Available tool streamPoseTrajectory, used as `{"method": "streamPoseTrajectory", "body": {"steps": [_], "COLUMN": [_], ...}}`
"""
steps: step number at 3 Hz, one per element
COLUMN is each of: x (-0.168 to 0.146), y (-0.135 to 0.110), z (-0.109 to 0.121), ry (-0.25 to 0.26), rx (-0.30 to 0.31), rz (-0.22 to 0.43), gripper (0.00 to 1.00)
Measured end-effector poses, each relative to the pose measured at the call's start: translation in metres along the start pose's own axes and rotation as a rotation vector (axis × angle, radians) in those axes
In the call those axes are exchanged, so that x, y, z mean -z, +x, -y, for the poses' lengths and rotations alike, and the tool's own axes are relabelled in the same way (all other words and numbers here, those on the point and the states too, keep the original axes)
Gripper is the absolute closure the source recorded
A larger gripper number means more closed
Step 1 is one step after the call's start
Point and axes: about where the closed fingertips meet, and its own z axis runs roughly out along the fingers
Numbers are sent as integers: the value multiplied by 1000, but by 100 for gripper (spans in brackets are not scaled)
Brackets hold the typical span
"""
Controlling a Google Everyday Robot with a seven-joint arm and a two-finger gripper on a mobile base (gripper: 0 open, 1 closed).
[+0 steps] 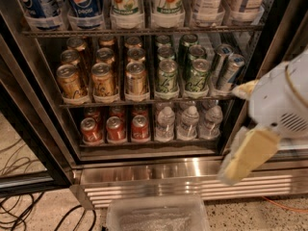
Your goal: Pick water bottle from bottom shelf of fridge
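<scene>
The fridge [33, 105] stands open in front of me, its racks in full view. On its bottom shelf [125, 144], three clear water bottles with white caps stand side by side on the right: one at the left [165, 123], one in the middle [187, 121] and one at the right [211, 121]. My gripper [244, 121] hangs at the right edge of the view, outside the fridge and just right of the rightmost bottle. It is open, its yellowish fingers [246, 154] spread wide with nothing between them.
Three red soda cans [115, 128] fill the left of the bottom shelf. Gold cans [103, 78] and green cans [185, 73] sit on the rack above, large cans on top. Below are the slatted steel base [192, 179], a clear plastic bin [156, 216] and floor cables [19, 211].
</scene>
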Motion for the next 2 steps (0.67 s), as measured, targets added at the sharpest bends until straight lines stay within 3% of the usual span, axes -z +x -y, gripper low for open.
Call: {"method": "streamPoseTrajectory", "body": {"steps": [1, 2], "x": [-37, -79], "y": [-10, -16], "z": [-44, -88], "ry": [-47, -85], "rx": [-133, -272], "rz": [85, 95], "gripper": [0, 0]}}
